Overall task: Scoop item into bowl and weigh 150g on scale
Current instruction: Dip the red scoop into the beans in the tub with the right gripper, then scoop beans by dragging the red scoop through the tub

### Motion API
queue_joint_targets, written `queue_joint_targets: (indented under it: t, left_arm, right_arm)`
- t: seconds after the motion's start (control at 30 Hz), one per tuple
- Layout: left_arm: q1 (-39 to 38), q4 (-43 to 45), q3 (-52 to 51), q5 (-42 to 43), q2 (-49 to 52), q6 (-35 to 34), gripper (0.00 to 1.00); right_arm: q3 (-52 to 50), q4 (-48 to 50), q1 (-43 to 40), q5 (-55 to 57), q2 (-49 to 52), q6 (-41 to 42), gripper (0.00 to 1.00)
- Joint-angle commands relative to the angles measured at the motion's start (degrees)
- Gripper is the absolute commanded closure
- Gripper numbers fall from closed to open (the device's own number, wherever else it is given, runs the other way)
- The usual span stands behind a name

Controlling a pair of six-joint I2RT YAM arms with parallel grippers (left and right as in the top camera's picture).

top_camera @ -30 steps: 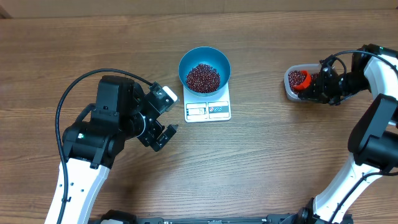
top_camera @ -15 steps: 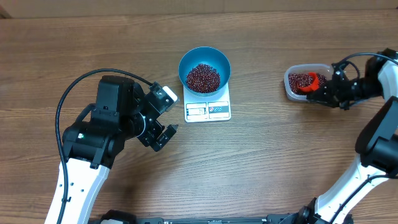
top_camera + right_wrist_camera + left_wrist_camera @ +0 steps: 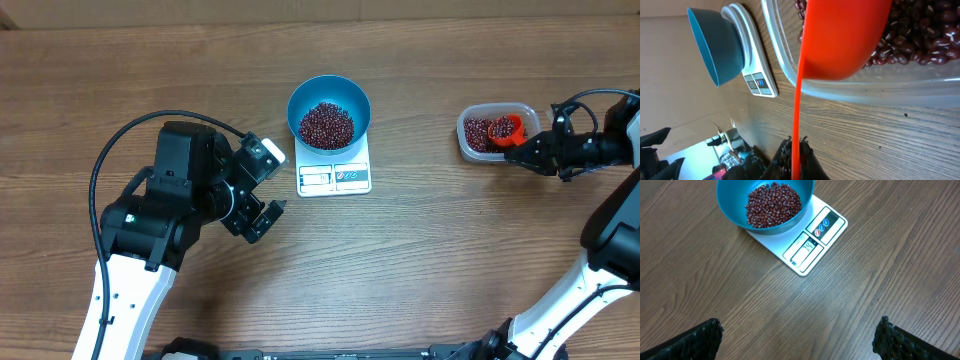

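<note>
1. The beans [image 3: 327,124] lie in two places. One heap is in the blue bowl [image 3: 352,98], which stands on the scale [image 3: 335,178]. The rest are in the clear tub [image 3: 468,148], well to the right.
2. The scale's display seems to show two digits, so I judge the weight is short of target and more scoops are needed.
3. The red scoop [image 3: 508,127] sits in the tub's right end. The right gripper [image 3: 535,150] is pressed together on its thin handle, just outside the tub wall.
4. Risk: the carry to the bowl is long. A tilt of the scoop would scatter beans on the table [image 3: 450,260].
5. Risk: a heaped scoop could overshoot the target. Knocking the bowl would shift it on the scale.
6. Risk: dragging the scoop against the tub wall could slide the light tub.
7. The left gripper [image 3: 268,185] hangs spread wide near the scale, touching nothing.
8. Since a second ago, the right arm has drawn rightward, taking the scoop from the tub's left part to its right end. The bowl, scale and left arm have not moved.
</note>
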Motion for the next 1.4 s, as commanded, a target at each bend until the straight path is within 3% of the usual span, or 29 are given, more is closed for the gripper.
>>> queue_joint_targets:
  t: [0.0,0.63,0.8,1.37]
  left_arm:
    - [0.28,0.20,1.31,0.00,0.20,-0.61,0.01]
    - [0.24,0.20,1.31,0.00,0.20,-0.61,0.00]
    - [0.24,0.20,1.31,0.00,0.20,-0.61,0.00]
    - [0.24,0.20,1.31,0.00,0.20,-0.61,0.00]
  right_arm:
    - [-0.20,-0.26,-0.11,-2.12,0.44,-1.31,0.96]
    - [-0.20,-1.88,-0.13,-2.49,0.44,-1.38,0.96]
    - [-0.20,-5.18,-0.13,-5.70,0.44,-7.19,0.96]
    - [-0.20,-7.28,-0.28,-5.90,0.44,-7.34,0.96]
